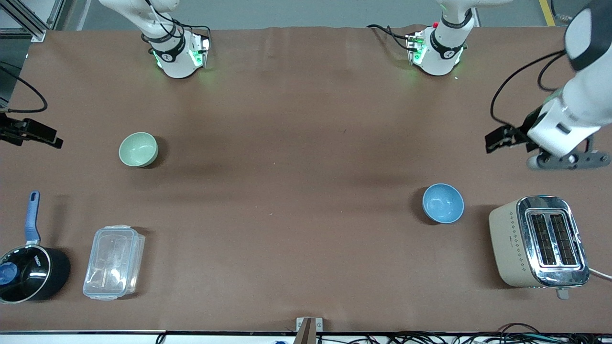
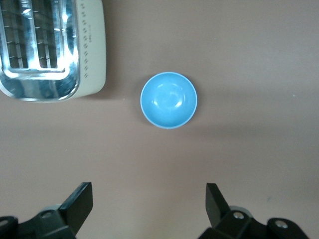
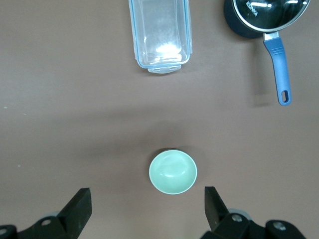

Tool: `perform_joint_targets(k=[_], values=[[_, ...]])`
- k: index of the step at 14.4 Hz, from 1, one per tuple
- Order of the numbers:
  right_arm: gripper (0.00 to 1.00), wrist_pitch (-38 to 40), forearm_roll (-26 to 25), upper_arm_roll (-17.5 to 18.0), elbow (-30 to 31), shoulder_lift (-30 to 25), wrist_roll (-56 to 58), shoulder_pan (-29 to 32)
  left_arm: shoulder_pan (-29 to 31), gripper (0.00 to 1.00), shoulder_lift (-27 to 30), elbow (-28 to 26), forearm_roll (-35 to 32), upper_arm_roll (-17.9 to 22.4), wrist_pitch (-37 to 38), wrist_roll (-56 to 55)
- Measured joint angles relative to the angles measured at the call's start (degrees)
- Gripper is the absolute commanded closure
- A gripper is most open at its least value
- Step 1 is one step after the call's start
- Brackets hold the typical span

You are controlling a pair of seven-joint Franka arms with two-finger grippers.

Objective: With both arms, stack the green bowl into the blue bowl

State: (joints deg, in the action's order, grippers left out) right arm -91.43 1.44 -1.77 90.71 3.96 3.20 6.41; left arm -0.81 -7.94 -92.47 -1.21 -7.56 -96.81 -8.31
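Note:
The green bowl [image 1: 138,149] stands upright and empty on the brown table toward the right arm's end; it also shows in the right wrist view [image 3: 173,172]. The blue bowl [image 1: 443,203] stands upright and empty toward the left arm's end, beside the toaster; it also shows in the left wrist view [image 2: 168,100]. My left gripper [image 1: 492,141] [image 2: 148,204] is open and empty, up over bare table at the left arm's end. My right gripper [image 1: 52,138] [image 3: 147,209] is open and empty, up over the table at the right arm's end. Neither gripper touches a bowl.
A cream and chrome toaster [image 1: 538,241] [image 2: 50,50] stands at the left arm's end. A clear plastic container [image 1: 114,263] [image 3: 160,35] and a black saucepan with a blue handle [image 1: 28,272] [image 3: 264,17] lie nearer to the front camera than the green bowl.

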Motion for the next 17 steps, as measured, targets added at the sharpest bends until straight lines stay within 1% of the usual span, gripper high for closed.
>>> perform_joint_targets(k=[3,5,7,9,12,14,17], values=[[0.00,-7.2,0.0,-0.1,10.8,-3.4,4.6,3.4,0.0,0.00,-3.9,-4.0,-0.1,0.0,-7.4,0.0],[0.00,-11.0,0.0,-0.3,19.1,-5.7,7.6,5.8,0.3,0.00,-6.0,-8.2,-0.3,0.0,-14.8,0.0],[0.00,-13.2,0.0,-0.3,25.6,-6.9,8.6,7.6,0.6,0.01,-8.3,-12.3,-0.3,0.0,-22.3,0.0],[0.00,-17.0,0.0,-0.3,30.4,-7.1,8.6,8.7,0.7,0.07,-10.5,-15.0,-0.3,0.0,-27.5,0.0],[0.00,-23.6,0.0,-0.3,36.9,-7.0,8.6,9.8,1.2,0.18,-13.2,-17.7,-0.3,0.3,-32.9,0.0],[0.00,-26.7,0.0,-0.3,40.1,-6.4,8.6,10.3,2.3,0.23,-15.1,-18.4,-1.1,0.4,-35.3,0.0],[0.00,-29.8,0.0,-0.3,43.0,-3.9,8.6,11.2,2.6,0.31,-17.2,-18.5,-3.2,0.4,-37.3,0.0]])
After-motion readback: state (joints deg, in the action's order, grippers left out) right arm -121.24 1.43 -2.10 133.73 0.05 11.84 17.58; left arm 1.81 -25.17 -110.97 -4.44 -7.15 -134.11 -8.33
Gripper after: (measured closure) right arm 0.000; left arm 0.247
